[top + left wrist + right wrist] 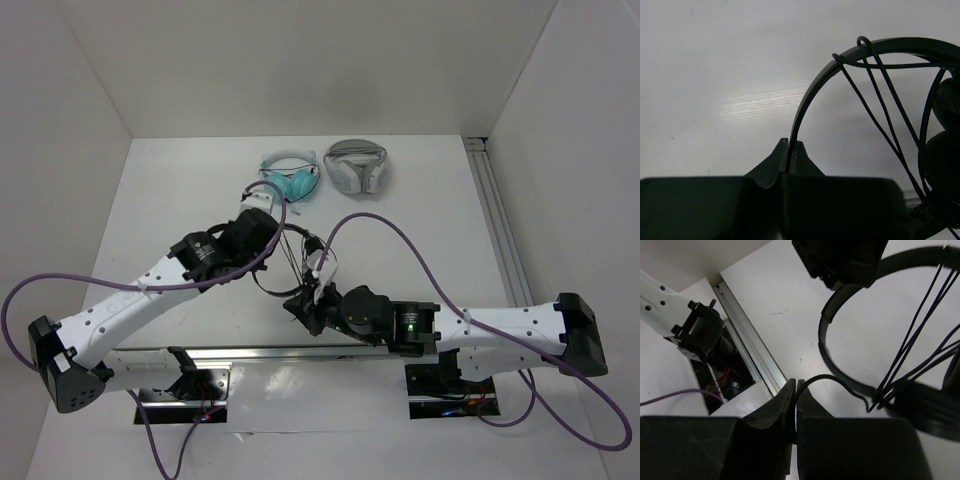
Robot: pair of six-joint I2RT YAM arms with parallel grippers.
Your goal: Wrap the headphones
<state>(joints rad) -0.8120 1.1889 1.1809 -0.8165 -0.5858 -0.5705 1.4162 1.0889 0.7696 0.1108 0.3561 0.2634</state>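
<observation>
The black headphones point(290, 262) are held above the table centre between the two arms. My left gripper point(790, 146) is shut on the thin black headband point(812, 95); several turns of thin black cable point(880, 125) cross the band's arc toward the earcups point(942, 155) at the right. My right gripper point(796, 386) is shut on the cable point(835, 380), which curves from the jaws to the wound strands by an earcup point(930, 412). In the top view the left gripper point(270, 228) sits above the right gripper point(312, 300).
Teal headphones point(290, 178) and white-grey headphones point(357, 166) lie at the back of the table. An aluminium rail point(500, 230) runs along the right side. The arm bases and mounting plates point(190, 380) sit at the near edge. Purple cables point(400, 235) loop over the arms.
</observation>
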